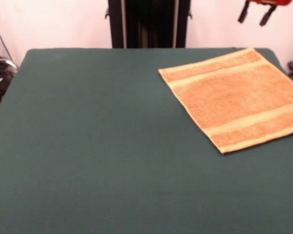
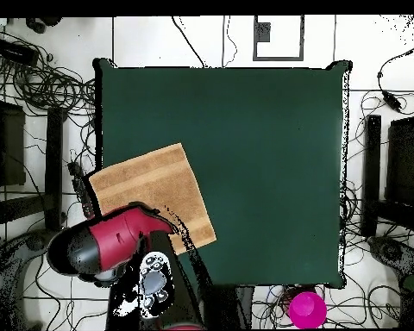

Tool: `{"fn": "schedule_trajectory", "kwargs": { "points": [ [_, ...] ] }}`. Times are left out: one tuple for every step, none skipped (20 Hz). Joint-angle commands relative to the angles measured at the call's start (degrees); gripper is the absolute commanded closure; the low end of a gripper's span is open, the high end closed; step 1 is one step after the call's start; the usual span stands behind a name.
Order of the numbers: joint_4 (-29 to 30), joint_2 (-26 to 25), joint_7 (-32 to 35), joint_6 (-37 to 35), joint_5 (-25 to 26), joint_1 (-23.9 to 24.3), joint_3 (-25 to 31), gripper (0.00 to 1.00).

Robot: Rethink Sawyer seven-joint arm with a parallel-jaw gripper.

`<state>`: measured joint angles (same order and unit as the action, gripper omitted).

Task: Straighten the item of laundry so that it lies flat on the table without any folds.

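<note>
Towel [image 1: 234, 97] lies spread flat, no folds showing, at the table's [image 1: 97, 146] far right corner in the front view, one edge at the table's side; gripper [image 1: 256, 13] hangs above, apart, fingers parted, holding nothing

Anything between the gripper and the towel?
Nothing visible. The gripper hangs above the table's far edge, and the towel lies spread flat just below it with only bare green cloth around.
</note>
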<state>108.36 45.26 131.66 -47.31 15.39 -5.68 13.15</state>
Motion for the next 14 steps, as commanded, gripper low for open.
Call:
{"fn": "schedule_trajectory", "kwargs": {
  "points": [
    [-0.6, 9.3, -1.7, -5.2, 0.4, 4.7, -2.1, 0.0],
    [-0.7, 10.6, -2.7, -4.5, 0.6, 5.5, -2.0, 0.0],
    [-0.7, 12.5, -4.0, -3.0, 1.0, 6.7, -1.8, 0.0],
    [-0.6, 14.3, -5.2, -1.5, 1.3, 7.8, -1.5, 0.0],
    [-0.5, 16.4, -6.3, 0.3, 1.8, 9.1, -1.6, 0.0],
    [-0.3, 17.6, -7.3, 1.1, 1.9, 10.1, -1.2, 0.0],
    [0.5, 19.8, -8.7, 2.7, 1.8, 11.9, -0.9, 0.0],
    [1.3, 21.2, -10.1, 3.4, 1.5, 13.5, -0.3, 0.0],
    [2.0, 22.6, -11.4, 4.1, 1.2, 15.1, 0.3, 0.0],
    [2.6, 23.7, -12.6, 4.7, 0.9, 16.5, 1.0, 0.0],
    [3.3, 24.8, -13.7, 5.2, 0.6, 18.0, 1.7, 0.0],
    [3.4, 25.3, -14.4, 4.6, 0.7, 18.8, 1.9, 0.0],
    [3.4, 26.0, -14.8, 5.5, 1.2, 20.0, 2.0, 0.0],
    [3.6, 26.5, -15.3, 6.1, 1.0, 21.1, 2.7, 0.0]
  ]
}}
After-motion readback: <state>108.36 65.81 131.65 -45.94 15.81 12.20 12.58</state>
